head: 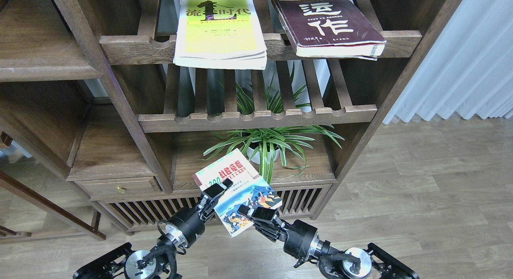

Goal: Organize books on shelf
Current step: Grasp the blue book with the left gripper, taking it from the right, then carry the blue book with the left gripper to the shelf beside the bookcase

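Your left pincer (216,189) and right pincer (256,212) are both gripping the white book (236,191); its lower edge is hiding behind their fingers

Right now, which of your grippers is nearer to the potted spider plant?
Left. The right gripper holds the small white book by its lower edge, below the spider plant. The left gripper grips the book's left edge, nearer to the plant.
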Available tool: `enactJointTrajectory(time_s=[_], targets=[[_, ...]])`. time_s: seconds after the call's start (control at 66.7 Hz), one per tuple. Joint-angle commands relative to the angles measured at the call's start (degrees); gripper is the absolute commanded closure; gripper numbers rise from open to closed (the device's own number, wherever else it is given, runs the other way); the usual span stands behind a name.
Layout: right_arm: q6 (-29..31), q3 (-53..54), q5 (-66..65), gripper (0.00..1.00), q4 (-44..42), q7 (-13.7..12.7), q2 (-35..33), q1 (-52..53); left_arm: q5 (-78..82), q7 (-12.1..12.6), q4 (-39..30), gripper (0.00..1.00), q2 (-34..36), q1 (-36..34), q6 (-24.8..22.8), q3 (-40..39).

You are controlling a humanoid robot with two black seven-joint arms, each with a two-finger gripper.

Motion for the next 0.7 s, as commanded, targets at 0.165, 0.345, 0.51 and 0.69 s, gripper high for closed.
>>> enactJointTrajectory(time_s=[0.165,0.345,0.51,0.69], targets=[[0.00,0.48,-0.47,0.01,-0.54,0.02,0.00,1.45,0.13,1.71,0.26,1.00,0.04,0.44,0.05,0.07],[0.00,1.36,-0.20,0.01,-1.25,0.02,0.00,1.62,0.48,4.17,0.52,1.00,3.28,0.36,0.05,-0.63],[0.00,1.98,-0.20,0.01,-2.21,0.02,0.00,2.15,0.39,6.98,0.35,1.00,13.04,0.44,0.05,-1.25],[0.00,1.98,-0.20,0.01,-2.48,0.02,0.00,2.24,0.40,7.25,-0.09,1.00,22.10,0.27,0.05,-3.88]])
